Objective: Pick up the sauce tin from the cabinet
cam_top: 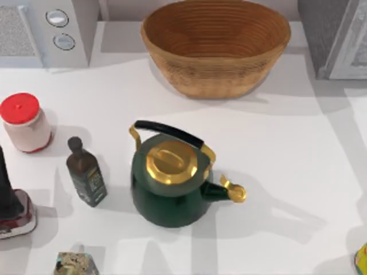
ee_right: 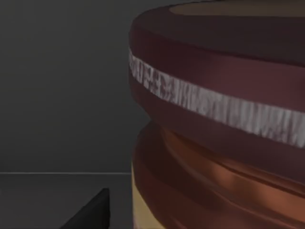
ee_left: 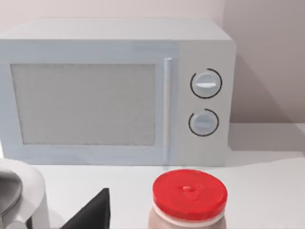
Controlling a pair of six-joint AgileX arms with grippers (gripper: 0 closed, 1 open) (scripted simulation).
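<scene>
One tin (ee_right: 224, 119) looms right in front of the right wrist camera, standing upright against dark grey walls and floor, seemingly inside the cabinet (cam_top: 338, 40) at the table's far right corner. The right arm is plainly the nearer one; whether its fingers are spread or pinching the tin cannot be told. The tin is a waisted cylinder with a maroon rim, a pale streaked band and a glossy orange body below. The left arm sits parked at the table's left, facing a white microwave (ee_left: 114, 90) and a red-lidded jar (ee_left: 189, 195).
</scene>
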